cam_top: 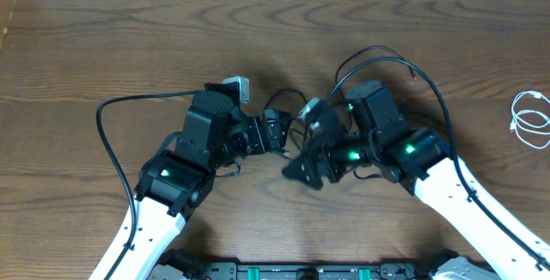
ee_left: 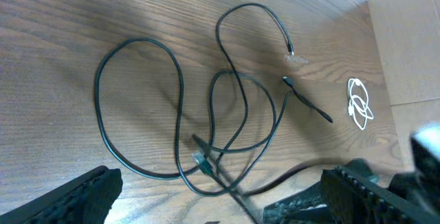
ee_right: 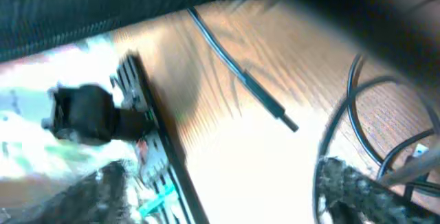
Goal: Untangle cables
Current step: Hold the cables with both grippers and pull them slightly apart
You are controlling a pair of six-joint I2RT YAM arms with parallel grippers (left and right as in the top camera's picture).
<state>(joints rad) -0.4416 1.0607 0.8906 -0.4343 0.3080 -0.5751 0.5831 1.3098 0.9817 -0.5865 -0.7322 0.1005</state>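
- Nearest the front edge of the dark brown wooden table, our two arms reach in from either side. They meet over its middle, because that is where the knot lies.
- Our left gripper hangs directly above the knot with its fingers spread wide and nothing between them. We judge it is held this way so it can drop around a single strand once one is picked.
- Our right gripper sits just beside the left one, over the same patch of wood. Its own view is smeared with blur, but its fingers are apart, though we cannot tell whether they touch a cord.
- The long thin black cables lie flat on the wood beneath both grippers, at the middle of the table. Several loops cross at one spot, which we take to be why both arms crowd there rather than at the loose ends.
- Beyond that crossing, toward the far right, the small plug ends lie free of the loops. We judge they could be drawn back through the crossing with little snagging.
- The short white cable, coiled on itself, lies near the right edge, well apart from the black ones. It crosses nothing, so we judge it needs no untangling.
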